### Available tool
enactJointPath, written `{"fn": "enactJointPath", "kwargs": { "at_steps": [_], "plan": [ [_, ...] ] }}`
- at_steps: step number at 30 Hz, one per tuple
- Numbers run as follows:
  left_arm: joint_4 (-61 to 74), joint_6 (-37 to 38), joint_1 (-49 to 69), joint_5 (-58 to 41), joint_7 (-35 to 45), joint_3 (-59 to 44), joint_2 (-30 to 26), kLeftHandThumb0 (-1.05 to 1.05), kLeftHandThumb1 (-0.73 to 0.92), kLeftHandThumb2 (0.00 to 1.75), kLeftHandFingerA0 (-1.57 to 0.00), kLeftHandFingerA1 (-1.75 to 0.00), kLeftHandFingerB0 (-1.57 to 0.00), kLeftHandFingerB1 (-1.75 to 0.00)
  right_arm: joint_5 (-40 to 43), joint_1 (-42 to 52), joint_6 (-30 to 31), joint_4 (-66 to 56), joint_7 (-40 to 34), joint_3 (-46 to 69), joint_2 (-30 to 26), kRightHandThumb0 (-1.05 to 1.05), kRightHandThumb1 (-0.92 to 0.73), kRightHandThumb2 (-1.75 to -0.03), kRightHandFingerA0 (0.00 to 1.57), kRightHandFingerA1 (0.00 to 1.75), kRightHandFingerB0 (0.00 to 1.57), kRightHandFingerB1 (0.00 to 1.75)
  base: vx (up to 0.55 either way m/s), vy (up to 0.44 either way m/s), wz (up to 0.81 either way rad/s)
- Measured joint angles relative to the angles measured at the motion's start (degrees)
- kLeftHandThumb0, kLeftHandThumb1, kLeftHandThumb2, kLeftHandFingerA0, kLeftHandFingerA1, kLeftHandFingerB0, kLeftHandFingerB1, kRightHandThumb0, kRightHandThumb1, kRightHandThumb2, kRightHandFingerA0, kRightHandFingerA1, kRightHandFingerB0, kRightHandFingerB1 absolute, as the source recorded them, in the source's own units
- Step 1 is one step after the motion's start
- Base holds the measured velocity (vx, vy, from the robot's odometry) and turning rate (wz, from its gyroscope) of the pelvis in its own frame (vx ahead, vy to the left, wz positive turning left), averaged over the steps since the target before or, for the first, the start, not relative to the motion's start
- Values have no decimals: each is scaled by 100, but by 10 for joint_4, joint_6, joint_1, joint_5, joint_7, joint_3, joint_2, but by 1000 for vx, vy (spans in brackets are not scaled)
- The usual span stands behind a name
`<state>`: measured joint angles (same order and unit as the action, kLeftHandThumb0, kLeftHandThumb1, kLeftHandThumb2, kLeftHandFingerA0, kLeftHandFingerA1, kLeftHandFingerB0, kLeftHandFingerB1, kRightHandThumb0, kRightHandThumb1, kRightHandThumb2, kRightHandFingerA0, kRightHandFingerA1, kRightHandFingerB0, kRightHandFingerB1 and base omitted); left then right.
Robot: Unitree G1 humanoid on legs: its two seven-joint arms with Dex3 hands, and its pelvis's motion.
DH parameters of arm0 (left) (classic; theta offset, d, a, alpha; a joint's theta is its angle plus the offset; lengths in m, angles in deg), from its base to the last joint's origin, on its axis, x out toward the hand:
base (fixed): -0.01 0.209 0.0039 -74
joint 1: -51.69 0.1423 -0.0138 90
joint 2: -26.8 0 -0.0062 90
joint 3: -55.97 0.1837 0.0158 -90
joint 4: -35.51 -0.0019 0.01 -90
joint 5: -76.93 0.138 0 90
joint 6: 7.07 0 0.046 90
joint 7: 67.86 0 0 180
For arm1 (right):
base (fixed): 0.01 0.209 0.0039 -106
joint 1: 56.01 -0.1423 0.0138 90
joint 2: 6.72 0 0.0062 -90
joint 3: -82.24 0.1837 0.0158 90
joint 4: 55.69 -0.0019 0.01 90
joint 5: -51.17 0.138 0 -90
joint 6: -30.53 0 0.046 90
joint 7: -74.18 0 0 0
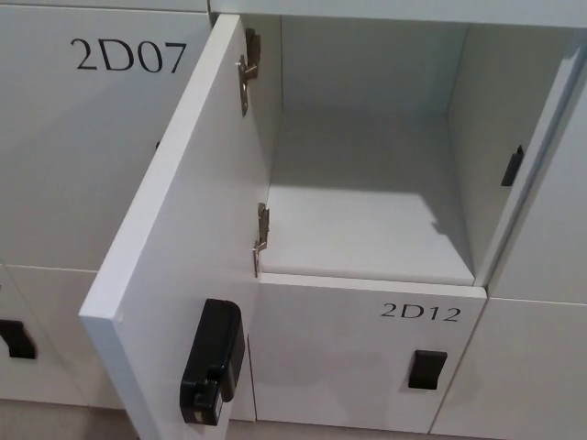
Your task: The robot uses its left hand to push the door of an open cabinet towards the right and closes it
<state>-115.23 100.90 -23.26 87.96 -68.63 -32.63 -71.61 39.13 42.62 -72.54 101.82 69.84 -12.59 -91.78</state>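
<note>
Head view: white laminate cabinet door stands wide open, hinged left of the empty white compartment, black lock box on its inner face. Neither robot hand in view — state unknown. Step: approach not begun; left hand must reach the door's outer face — push rightward.

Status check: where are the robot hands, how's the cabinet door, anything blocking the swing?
Neither robot hand in view. Cabinet door wide open, hinged on the left, black lock unit on its inner face. Compartment empty; nothing seen in the door's path.
</note>
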Motion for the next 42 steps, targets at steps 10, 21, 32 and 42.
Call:
{"fn": "enactJointPath", "kwargs": {
  "at_steps": [10, 21, 32, 42],
  "plan": [
    [-21, 65, -42, -7, 5, -10, -2, -78, 76, 76, -38, -39, -29, -35, -5, -46, -75, 22, -11, 7, -7, -55, -86, -65, 32, 34, 24, 31, 0, 0, 0],
    [-26, 100, -105, -12, 12, -27, -3, -71, 89, 68, -29, -33, -24, -29, 2, -89, -95, 38, -5, 27, -11, -55, -86, -65, 30, 34, 23, 31, 0, 0, 0],
    [96, 110, -278, 8, 5, -2, -5, -65, 90, 67, -29, -33, -25, -30, 7, -108, -98, 40, 3, 37, -16, -54, -87, -66, 29, 34, 22, 30, 0, 0, 0],
    [265, 48, -386, 56, 14, 86, 45, -70, 89, 67, -31, -32, -25, -29, 8, -114, -97, 41, 6, 34, -16, -53, -86, -65, 33, 36, 26, 32, 0, 0, 0]
  ]
}}
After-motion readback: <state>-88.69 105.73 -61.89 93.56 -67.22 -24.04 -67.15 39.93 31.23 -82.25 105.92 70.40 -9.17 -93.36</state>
